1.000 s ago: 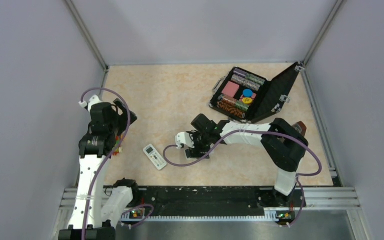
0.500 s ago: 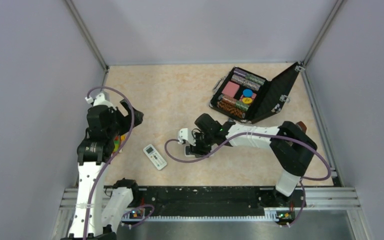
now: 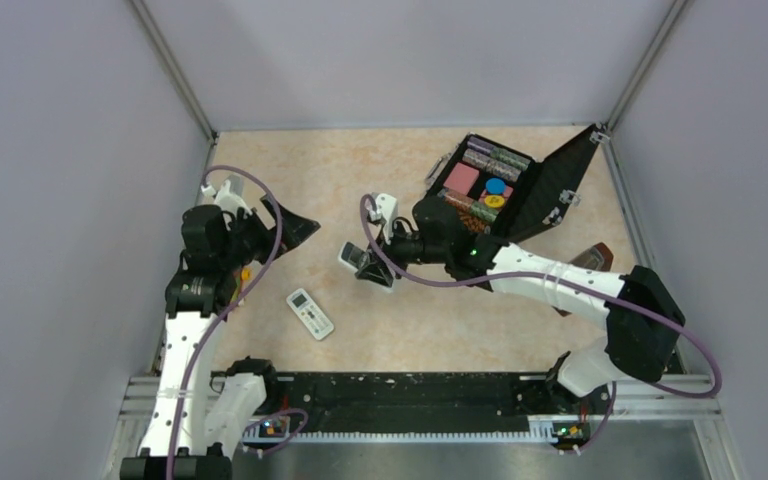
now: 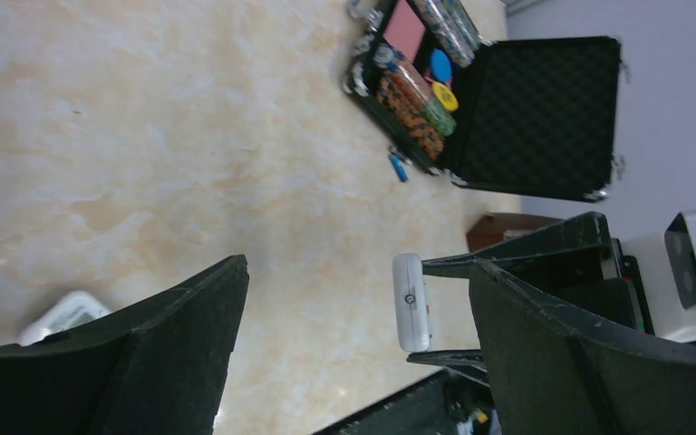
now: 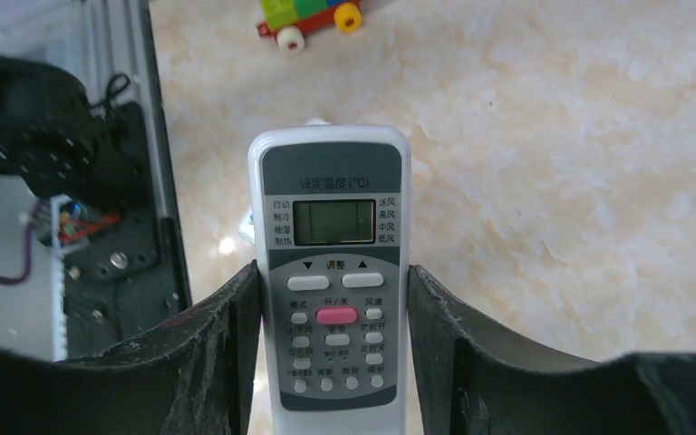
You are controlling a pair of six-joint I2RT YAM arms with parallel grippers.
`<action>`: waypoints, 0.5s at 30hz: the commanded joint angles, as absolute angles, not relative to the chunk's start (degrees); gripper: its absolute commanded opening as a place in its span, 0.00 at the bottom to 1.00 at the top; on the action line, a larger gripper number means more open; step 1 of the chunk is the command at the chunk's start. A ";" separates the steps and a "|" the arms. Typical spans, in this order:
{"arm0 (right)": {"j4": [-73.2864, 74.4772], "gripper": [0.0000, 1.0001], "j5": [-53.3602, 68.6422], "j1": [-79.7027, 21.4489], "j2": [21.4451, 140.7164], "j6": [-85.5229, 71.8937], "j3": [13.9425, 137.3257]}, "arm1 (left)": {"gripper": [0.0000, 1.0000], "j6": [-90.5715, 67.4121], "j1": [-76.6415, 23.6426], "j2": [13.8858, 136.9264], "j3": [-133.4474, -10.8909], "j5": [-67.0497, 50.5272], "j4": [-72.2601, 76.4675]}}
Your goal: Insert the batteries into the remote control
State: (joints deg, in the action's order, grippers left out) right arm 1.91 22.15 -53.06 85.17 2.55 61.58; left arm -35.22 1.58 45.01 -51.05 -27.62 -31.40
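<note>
We find the right gripper (image 5: 331,294) clamped on the remote control (image 5: 331,272). Its two fingers (image 5: 227,335) press the lower sides of the body, and the grey button panel with its small display faces the right wrist camera. In the top view the remote control sits at the tip of the right arm, over the table (image 3: 360,170), between the left gripper (image 3: 295,226) and the open black case (image 3: 560,190). Its narrow white end faces the left wrist camera. The left gripper is spread wide and holds nothing. The batteries (image 4: 399,168) lie on the table just beside the outer wall of the black case, well apart from both grippers; we cannot tell their number. A second remote (image 3: 310,313) lies flat on the table nearer the arm bases. A toy vehicle (image 5: 313,16) stands on the table.
</note>
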 commanded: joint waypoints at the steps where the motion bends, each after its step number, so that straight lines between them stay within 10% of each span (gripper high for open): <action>1: -15.40 0.33 21.79 -53.04 81.23 -12.27 58.82 | 0.95 -45.66 1.73 46.88 -47.95 -40.57 -20.35; 15: -12.65 0.31 19.68 -54.29 84.58 -11.35 63.08 | 0.83 -46.83 -4.12 52.32 -46.50 -45.39 -17.94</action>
